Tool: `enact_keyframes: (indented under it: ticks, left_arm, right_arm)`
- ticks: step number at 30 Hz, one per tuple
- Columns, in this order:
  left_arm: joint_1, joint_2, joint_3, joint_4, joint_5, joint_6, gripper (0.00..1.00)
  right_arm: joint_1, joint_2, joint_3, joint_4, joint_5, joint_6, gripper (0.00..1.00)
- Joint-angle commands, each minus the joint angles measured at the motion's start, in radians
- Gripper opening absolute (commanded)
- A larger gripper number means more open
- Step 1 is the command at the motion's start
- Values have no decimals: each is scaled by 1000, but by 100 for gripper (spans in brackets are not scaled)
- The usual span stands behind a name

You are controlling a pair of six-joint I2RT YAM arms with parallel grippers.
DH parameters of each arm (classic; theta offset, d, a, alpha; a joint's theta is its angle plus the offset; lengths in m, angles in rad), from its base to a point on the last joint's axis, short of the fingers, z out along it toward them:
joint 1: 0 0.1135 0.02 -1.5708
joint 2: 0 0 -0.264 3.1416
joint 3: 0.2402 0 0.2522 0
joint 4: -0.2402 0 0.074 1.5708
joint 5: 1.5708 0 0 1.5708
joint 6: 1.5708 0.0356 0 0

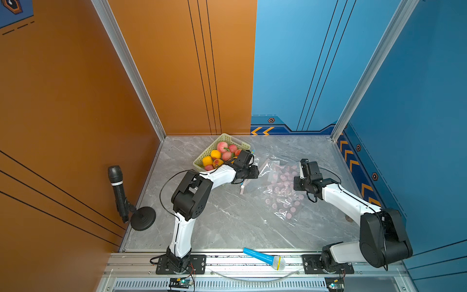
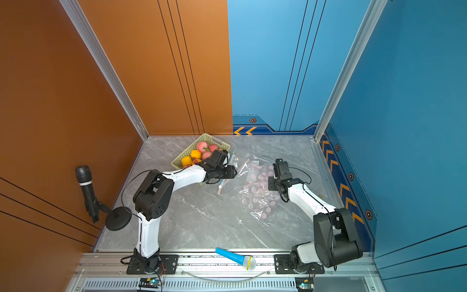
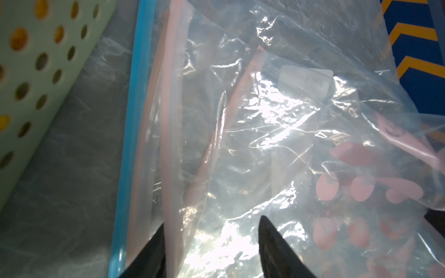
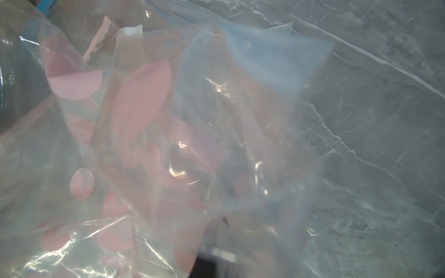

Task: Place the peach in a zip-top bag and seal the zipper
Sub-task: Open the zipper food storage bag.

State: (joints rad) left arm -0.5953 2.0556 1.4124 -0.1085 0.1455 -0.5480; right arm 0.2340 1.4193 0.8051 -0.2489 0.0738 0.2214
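Several peaches lie with oranges in a pale green basket at the back. None of them is held. A clear zip-top bag printed with pink dots lies crumpled on the table beside it. In the left wrist view my left gripper is open. Its dark fingertips straddle the bag's film, and a pink zipper strip runs past one finger. My right gripper is at the bag's far right edge. In the right wrist view it is shut on the raised film, which drapes over the jaws.
The basket's holed wall stands close beside the bag's blue edge strip. A black microphone on a stand is at the table's left edge. A blue toy microphone lies on the front rail. Walls enclose three sides.
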Motion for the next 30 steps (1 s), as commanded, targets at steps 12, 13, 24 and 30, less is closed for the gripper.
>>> enact_keyframes:
  ticks: [12, 13, 24, 30]
  left_arm:
    - [6, -223, -39, -49, -54, 123, 0]
    - [5, -255, -44, -62, -69, 148, 0]
    - [2, -537, -101, -239, -85, 500, 0]
    - [-20, -675, -112, -330, -11, 759, 0]
  right_arm:
    - [-9, -37, 42, -50, -26, 36, 22]
    - [-9, -59, 47, -72, -26, 38, 31]
    - [-1, -314, 245, -391, -107, 35, 71]
    - [18, -392, 426, -524, -217, 40, 77]
